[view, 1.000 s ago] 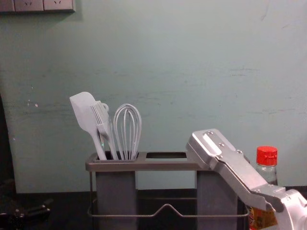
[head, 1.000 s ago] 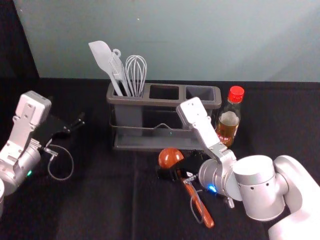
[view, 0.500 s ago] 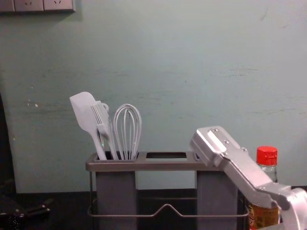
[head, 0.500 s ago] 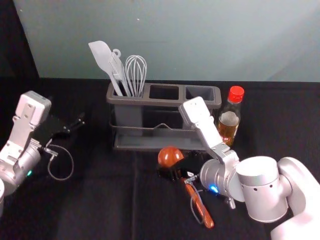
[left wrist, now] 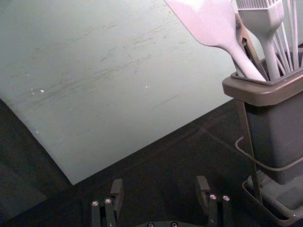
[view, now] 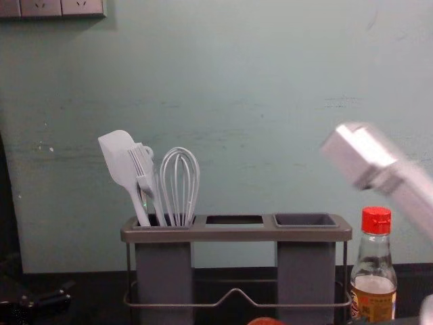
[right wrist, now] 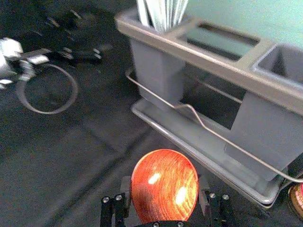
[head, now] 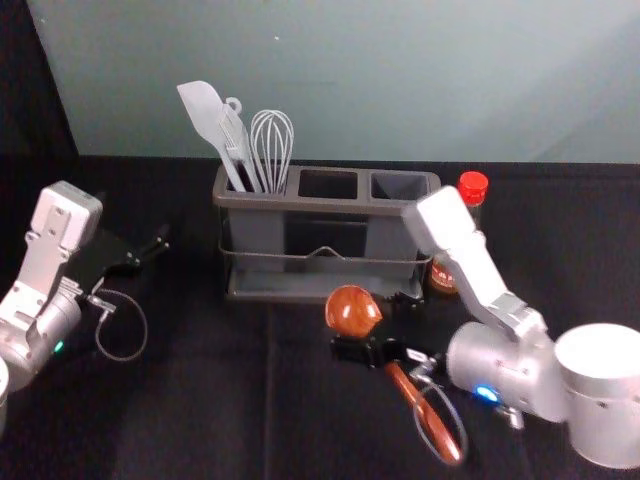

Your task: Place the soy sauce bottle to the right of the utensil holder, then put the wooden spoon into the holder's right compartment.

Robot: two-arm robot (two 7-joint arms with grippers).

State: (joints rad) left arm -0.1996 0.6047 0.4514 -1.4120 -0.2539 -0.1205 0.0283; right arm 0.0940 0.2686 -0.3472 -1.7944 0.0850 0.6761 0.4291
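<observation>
My right gripper (head: 379, 334) is shut on the wooden spoon (head: 352, 311) near its neck, in front of the holder's right part; the handle slants down toward the front right. In the right wrist view the round spoon bowl (right wrist: 164, 189) covers the space at the right gripper (right wrist: 164, 183). The utensil holder (head: 330, 204) has an empty right compartment (view: 306, 220). Just right of the holder the soy sauce bottle (view: 374, 277) stands upright, partly behind my right arm in the head view. My left gripper (head: 150, 251) is parked at the left; its wrist view shows the left gripper (left wrist: 160, 183) open and empty.
A spatula (head: 203, 112), a brush (head: 235, 135) and a whisk (head: 271, 150) stand in the holder's left compartment. The middle opening (head: 328, 184) holds nothing visible. Behind the dark table (head: 200, 400) rises a pale wall (head: 400, 80).
My right gripper has risen and shifted right with the spoon, whose bowl top now shows at the chest view's bottom edge. The left arm has stayed still.
</observation>
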